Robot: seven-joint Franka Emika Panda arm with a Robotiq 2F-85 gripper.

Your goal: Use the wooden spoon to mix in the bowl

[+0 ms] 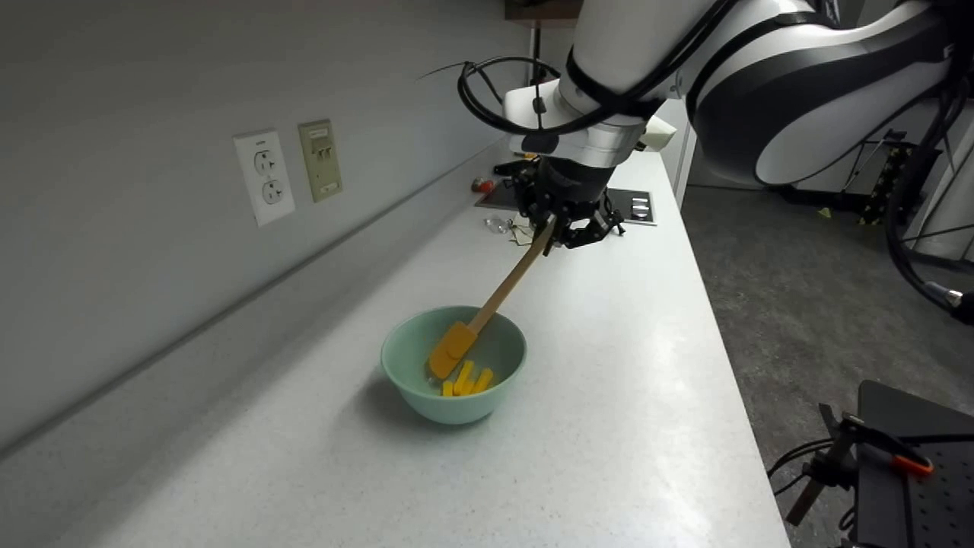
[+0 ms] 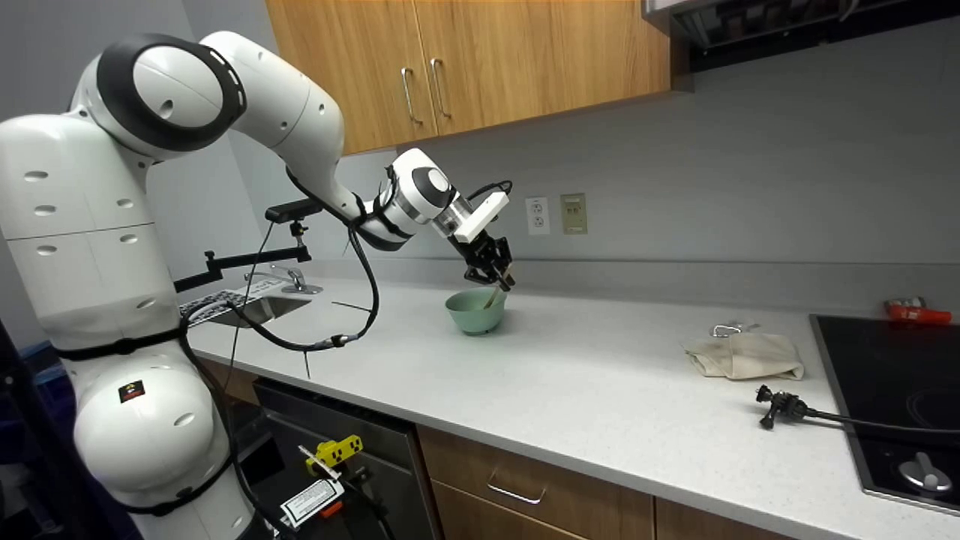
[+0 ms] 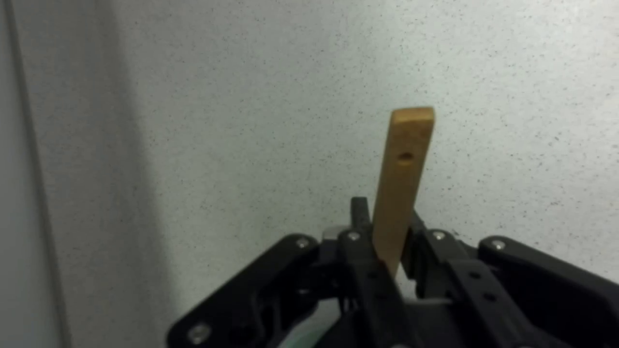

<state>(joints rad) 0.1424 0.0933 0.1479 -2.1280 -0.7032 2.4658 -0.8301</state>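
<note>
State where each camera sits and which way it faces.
In an exterior view: above the counter, looking down along it toward the cooktop; the arm reaches in from upper right, pincer at its end.
In an exterior view: before the counter's front, facing wall and cabinets; most of the arm shows at left.
Wrist view: on the wrist, looking past the pincer's fingers at the spatula's handle and the counter.
Both exterior views share the bowl and outlet.

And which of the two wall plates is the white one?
The socket plate, on the left in both exterior views: it is white, while the other plate is beige.
</note>
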